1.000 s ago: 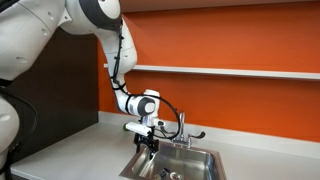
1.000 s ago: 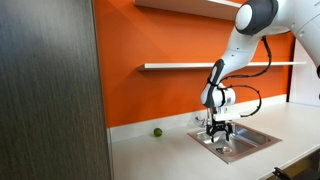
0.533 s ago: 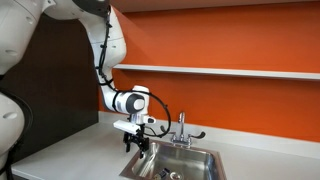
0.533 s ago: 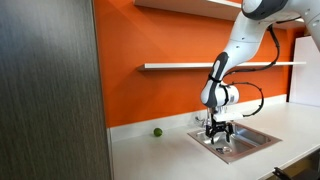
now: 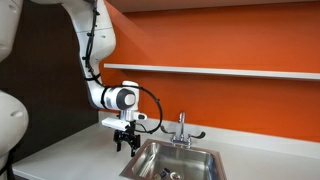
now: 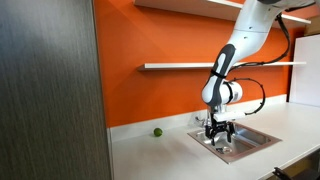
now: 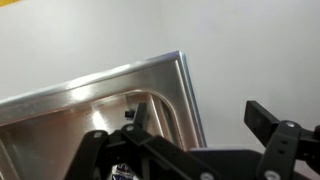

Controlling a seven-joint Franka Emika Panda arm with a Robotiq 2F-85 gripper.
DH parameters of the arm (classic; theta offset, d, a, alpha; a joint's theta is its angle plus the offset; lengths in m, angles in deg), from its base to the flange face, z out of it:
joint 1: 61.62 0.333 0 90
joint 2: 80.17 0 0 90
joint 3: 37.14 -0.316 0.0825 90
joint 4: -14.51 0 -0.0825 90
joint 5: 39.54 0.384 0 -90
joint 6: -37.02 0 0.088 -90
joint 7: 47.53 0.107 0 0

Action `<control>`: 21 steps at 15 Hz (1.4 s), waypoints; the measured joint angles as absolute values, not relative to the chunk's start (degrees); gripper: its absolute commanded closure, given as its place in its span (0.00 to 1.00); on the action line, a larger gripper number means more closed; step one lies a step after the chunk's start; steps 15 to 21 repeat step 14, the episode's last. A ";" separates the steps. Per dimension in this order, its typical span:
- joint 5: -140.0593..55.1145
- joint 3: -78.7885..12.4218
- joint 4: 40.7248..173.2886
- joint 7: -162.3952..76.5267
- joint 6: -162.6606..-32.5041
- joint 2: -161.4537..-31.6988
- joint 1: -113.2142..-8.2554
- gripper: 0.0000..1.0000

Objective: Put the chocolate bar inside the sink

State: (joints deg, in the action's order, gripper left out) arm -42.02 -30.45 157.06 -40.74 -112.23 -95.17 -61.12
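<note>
The steel sink (image 5: 195, 158) is set into the white counter and also shows in the other exterior view (image 6: 250, 138). A chrome faucet (image 5: 181, 128) stands at its back rim. A small dark bar with a bit of red, the chocolate bar (image 5: 168, 175), lies on the sink floor. My gripper (image 5: 125, 143) hangs open and empty just above the counter beside the sink's edge, and it also shows in an exterior view (image 6: 219, 135). In the wrist view the open fingers (image 7: 200, 115) straddle the sink rim (image 7: 120, 85) and bare counter.
A small green ball (image 6: 156, 131) lies on the counter by the orange wall. A white shelf (image 5: 230, 72) runs along the wall above. A tall dark cabinet (image 6: 50, 90) stands at the counter's end.
The arm has swung sideways. The open gripper moved from over the sink basin to above the counter just past the sink's rim. The bar stays in the sink.
</note>
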 measured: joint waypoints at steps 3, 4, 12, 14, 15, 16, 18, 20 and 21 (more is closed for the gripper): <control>-42.91 -30.47 159.50 -39.11 -112.23 -92.97 -60.22 0.00; -43.08 -30.49 160.26 -38.61 -112.23 -92.35 -60.01 0.00; -43.38 -30.68 164.72 -36.09 -112.39 -89.32 -59.56 0.00; -43.38 -30.68 164.91 -35.99 -112.41 -89.11 -59.56 0.00; -43.38 -30.68 164.91 -35.99 -112.41 -89.11 -59.56 0.00; -43.38 -30.68 164.91 -35.99 -112.41 -89.11 -59.56 0.00; -43.38 -30.68 164.91 -35.99 -112.41 -89.11 -59.56 0.00; -43.38 -30.68 164.91 -35.99 -112.41 -89.11 -59.56 0.00; -43.38 -30.68 164.91 -35.99 -112.41 -89.11 -59.56 0.00</control>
